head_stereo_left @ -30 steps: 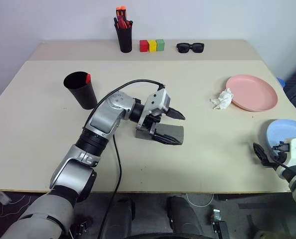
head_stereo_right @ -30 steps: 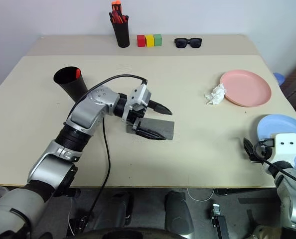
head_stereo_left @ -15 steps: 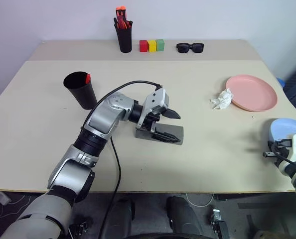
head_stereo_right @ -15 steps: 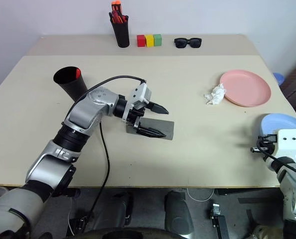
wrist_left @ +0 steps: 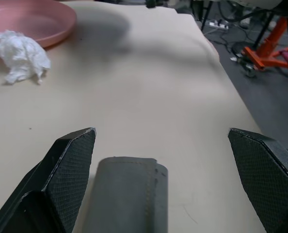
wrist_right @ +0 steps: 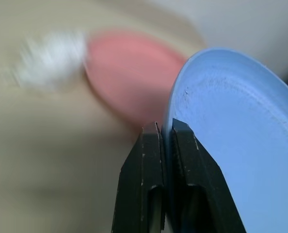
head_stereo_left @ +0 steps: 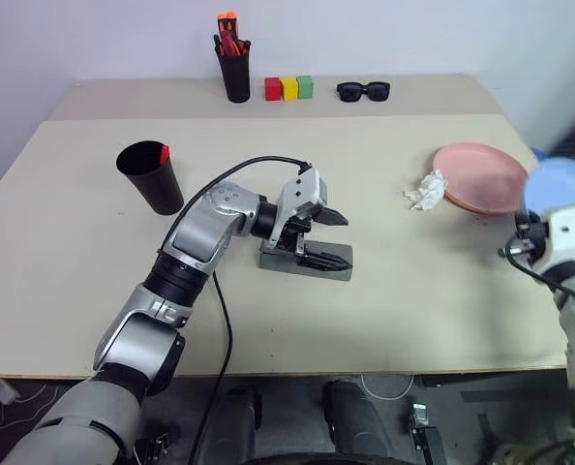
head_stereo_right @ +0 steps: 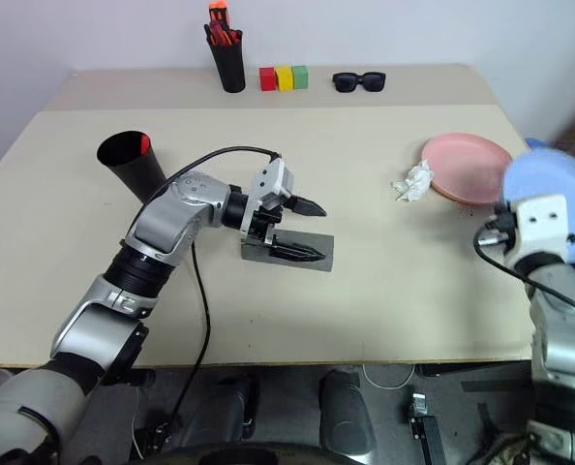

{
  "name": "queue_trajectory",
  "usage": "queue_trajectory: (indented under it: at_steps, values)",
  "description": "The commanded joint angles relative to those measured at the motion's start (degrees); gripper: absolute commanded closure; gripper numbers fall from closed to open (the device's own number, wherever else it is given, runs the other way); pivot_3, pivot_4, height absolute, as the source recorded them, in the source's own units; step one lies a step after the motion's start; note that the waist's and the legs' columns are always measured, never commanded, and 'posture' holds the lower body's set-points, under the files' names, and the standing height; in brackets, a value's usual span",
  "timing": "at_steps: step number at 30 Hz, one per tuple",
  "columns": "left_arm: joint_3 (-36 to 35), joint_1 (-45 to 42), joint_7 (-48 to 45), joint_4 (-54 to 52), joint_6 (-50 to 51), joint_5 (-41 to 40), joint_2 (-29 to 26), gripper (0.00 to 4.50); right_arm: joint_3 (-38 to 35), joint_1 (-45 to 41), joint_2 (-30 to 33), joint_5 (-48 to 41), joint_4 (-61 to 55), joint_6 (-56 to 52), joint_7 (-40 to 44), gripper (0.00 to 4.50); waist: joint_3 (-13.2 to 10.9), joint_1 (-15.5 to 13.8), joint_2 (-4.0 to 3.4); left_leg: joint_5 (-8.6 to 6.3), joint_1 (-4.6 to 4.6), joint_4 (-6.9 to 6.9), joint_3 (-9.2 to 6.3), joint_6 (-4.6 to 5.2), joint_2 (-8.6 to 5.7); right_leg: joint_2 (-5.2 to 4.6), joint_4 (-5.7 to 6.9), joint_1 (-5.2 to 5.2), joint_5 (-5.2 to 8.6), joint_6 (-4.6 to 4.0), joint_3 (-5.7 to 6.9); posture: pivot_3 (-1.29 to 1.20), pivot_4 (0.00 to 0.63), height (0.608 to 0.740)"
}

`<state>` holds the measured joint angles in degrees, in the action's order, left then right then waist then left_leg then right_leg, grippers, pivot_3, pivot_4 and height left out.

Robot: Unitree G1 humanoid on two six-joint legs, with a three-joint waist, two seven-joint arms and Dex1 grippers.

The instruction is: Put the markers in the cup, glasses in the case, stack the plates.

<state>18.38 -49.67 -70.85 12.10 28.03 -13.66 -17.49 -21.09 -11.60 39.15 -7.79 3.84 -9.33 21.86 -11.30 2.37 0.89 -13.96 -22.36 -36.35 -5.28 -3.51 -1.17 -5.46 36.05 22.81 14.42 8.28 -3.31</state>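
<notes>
My right gripper (wrist_right: 166, 131) is shut on the rim of the light blue plate (head_stereo_left: 560, 182) and holds it tilted in the air at the table's right edge. The plate hangs just right of the salmon pink plate (head_stereo_left: 481, 176). My left gripper (head_stereo_left: 341, 240) stands open at the table's middle, its fingers on either side of the grey case (wrist_left: 127, 194), which lies flat. The black cup (head_stereo_left: 152, 184) stands at the left, with a marker's red-orange end (head_stereo_left: 164, 153) at its rim. The glasses are at the back edge.
A crumpled white tissue (head_stereo_left: 425, 191) lies against the pink plate's left side. Along the back edge stand a black pen holder (head_stereo_left: 235, 76), three coloured blocks (head_stereo_left: 289, 88) and black sunglasses (head_stereo_left: 363, 91). A black cable (head_stereo_left: 225, 184) loops over my left arm.
My right gripper shut on the blue plate's rim, lifted it off the table and carried it up towards the pink plate. My left gripper has stayed over the case.
</notes>
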Motion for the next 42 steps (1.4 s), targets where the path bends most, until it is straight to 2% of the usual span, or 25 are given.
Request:
queue_trajectory:
  at_steps: [1, 6, 17, 18, 20, 26, 35, 39, 42]
  values:
    - [-2.62, 0.40, 2.95, -2.60, 1.60, -1.35, 0.14, 0.00, 4.02, -6.66, 1.84, 2.62, 8.80, 6.01, 3.10, 4.48, -0.01, 0.07, 0.01, 0.00, 0.00, 0.03, 0.00, 0.00, 0.00, 0.00, 0.00, 0.01, 0.00, 0.00, 0.00, 0.00, 0.150, 0.740]
    - [-4.75, 2.73, 8.10, -6.91, 6.10, -2.89, 0.24, 0.00, 10.12, -18.27, 1.43, 5.69, 26.22, 14.31, 6.34, 4.48, -0.02, 0.14, -0.02, 0.00, -0.01, 0.11, 0.00, 0.00, -0.01, -0.02, 0.00, 0.07, -0.01, 0.00, 0.00, 0.00, 0.150, 0.740]
    - [-6.94, 6.93, 14.88, -14.94, 12.04, -5.52, -0.90, 0.00, 16.77, -36.44, 0.52, 11.27, 56.19, 26.59, 6.94, 4.48, -0.03, 0.25, -0.03, 0.01, -0.02, 0.14, 0.00, -0.02, -0.02, -0.03, 0.02, 0.11, -0.02, -0.01, -0.01, 0.00, 0.150, 0.740]
    - [-7.00, 7.07, 15.18, -15.25, 12.27, -5.73, -1.05, 0.00, 16.97, -37.29, 0.45, 11.58, 57.66, 27.04, 6.66, 3.81, -0.03, 0.25, -0.03, 0.01, -0.02, 0.14, 0.00, -0.02, -0.02, -0.03, 0.02, 0.12, -0.01, -0.01, -0.01, 0.00, 0.150, 0.740]
    - [-7.06, 7.27, 15.64, -15.70, 12.64, -6.06, -1.31, 0.00, 17.33, -38.59, 0.34, 12.13, 59.96, 27.87, 6.25, 3.10, -0.03, 0.25, -0.03, 0.01, -0.02, 0.15, 0.00, -0.02, -0.02, -0.03, 0.01, 0.11, -0.01, -0.01, -0.01, 0.00, 0.150, 0.740]
    - [-6.90, 7.36, 16.51, -15.94, 12.90, -6.90, -1.86, 0.00, 16.80, -40.13, 0.46, 12.06, 61.80, 29.03, 3.35, 0.06, -0.03, 0.25, -0.03, 0.02, -0.02, 0.13, 0.00, -0.03, -0.03, -0.03, 0.01, 0.11, -0.02, -0.01, -0.01, 0.00, 0.150, 0.740]
    - [-6.44, 7.02, 17.19, -15.00, 12.55, -7.38, -1.48, 0.00, 11.48, -33.96, -3.56, 1.31, 48.18, 18.17, 12.13, 0.06, -0.03, 0.34, -0.03, 0.02, -0.01, 0.14, 0.00, -0.03, -0.02, -0.02, 0.03, 0.11, -0.02, -0.01, -0.01, 0.00, 0.150, 0.740]
    - [-6.48, 6.50, 17.48, -14.34, 12.22, -7.38, -1.36, 0.00, 12.34, -30.60, -5.24, -0.01, 42.70, 11.81, 14.80, 0.06, -0.03, 0.23, -0.03, 0.02, -0.01, 0.11, 0.00, -0.03, -0.02, -0.03, 0.04, 0.10, -0.02, 0.00, -0.01, 0.00, 0.150, 0.740]
    - [-6.73, 6.37, 17.80, -14.28, 12.27, -7.43, -1.39, 0.00, 12.51, -30.13, -5.97, 0.66, 42.34, 10.40, 13.49, 0.06, -0.03, 0.22, -0.03, 0.02, -0.01, 0.11, 0.00, -0.03, -0.02, -0.03, 0.04, 0.10, -0.02, 0.00, -0.01, 0.00, 0.150, 0.740]
